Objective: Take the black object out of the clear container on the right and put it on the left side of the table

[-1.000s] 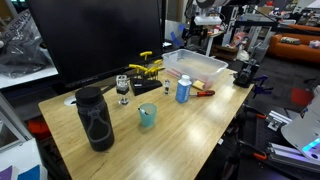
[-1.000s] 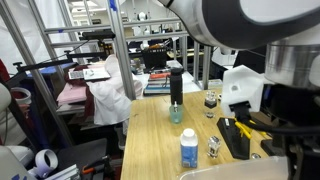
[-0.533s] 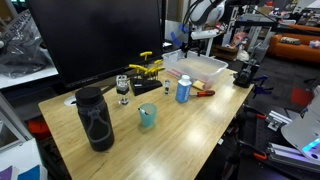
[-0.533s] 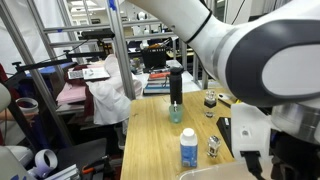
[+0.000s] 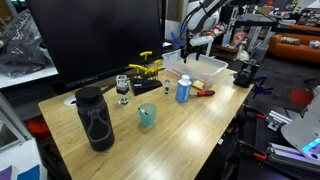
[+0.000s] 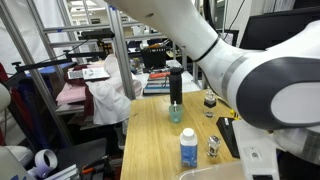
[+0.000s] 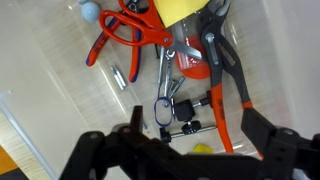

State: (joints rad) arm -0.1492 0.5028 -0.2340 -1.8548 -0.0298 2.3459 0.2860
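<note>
The clear container (image 5: pixel 197 67) stands at the far right end of the table (image 5: pixel 190 120). My gripper (image 5: pixel 187 46) hangs over the container's back left part, open and empty. In the wrist view the jaws (image 7: pixel 185 152) are spread wide above the container floor (image 7: pixel 65 100). The black object (image 7: pixel 185 108), a small chunky knob with metal rods, lies just ahead of the jaws among the tools. It is too small to make out in both exterior views, where only the arm shows in one.
Red-handled scissors (image 7: pixel 125 35), red-and-grey pliers (image 7: pixel 220 85) and a yellow piece (image 7: pixel 185 10) crowd the container. On the table stand a tall black bottle (image 5: pixel 95 118), teal cup (image 5: pixel 148 116), blue-labelled bottle (image 5: pixel 183 90), yellow hex keys (image 5: pixel 148 67) and red-handled tool (image 5: pixel 204 92).
The arm has come down lower over the clear container. Nothing on the table has moved.
</note>
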